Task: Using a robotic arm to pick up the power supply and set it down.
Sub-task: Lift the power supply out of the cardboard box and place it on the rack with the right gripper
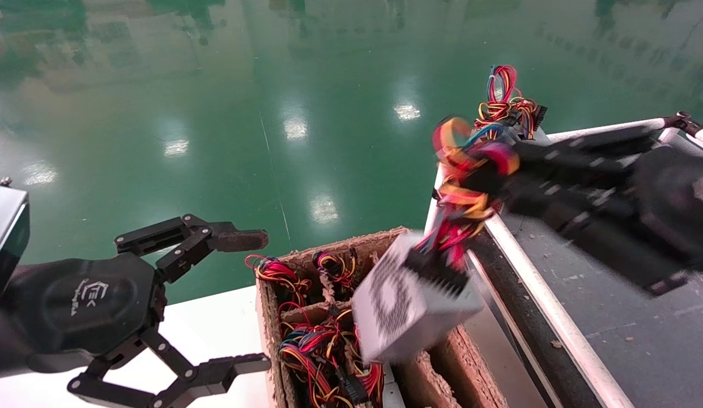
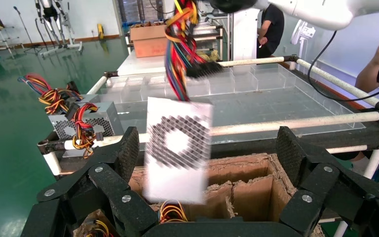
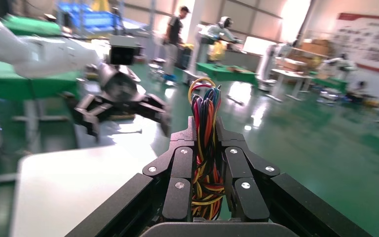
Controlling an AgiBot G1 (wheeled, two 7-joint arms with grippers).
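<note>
Nearest you, the left black two-finger linkage gripper [image 1: 246,300] is hovering over the white surface [image 1: 215,328], its jaws standing wide apart with nothing between them. Just beyond its fingertips, the torn brown cardboard box with dividers [image 1: 442,362] is sitting packed with coloured wire bundles [image 1: 317,351], its ragged rim close under the load. The small grey metal power supply with the perforated vent face [image 1: 408,306] is hanging tilted in the air above that box, beside the white-railed edge of the dark tray surface [image 1: 640,340]. It is dangling below the right black linkage gripper [image 3: 206,143], whose jaws are clamped on its red, yellow and orange wire bundle [image 3: 205,123], not on the metal case. Farther off, another grey power supply [image 2: 86,118] is resting at the tray's far corner, well apart.
</note>
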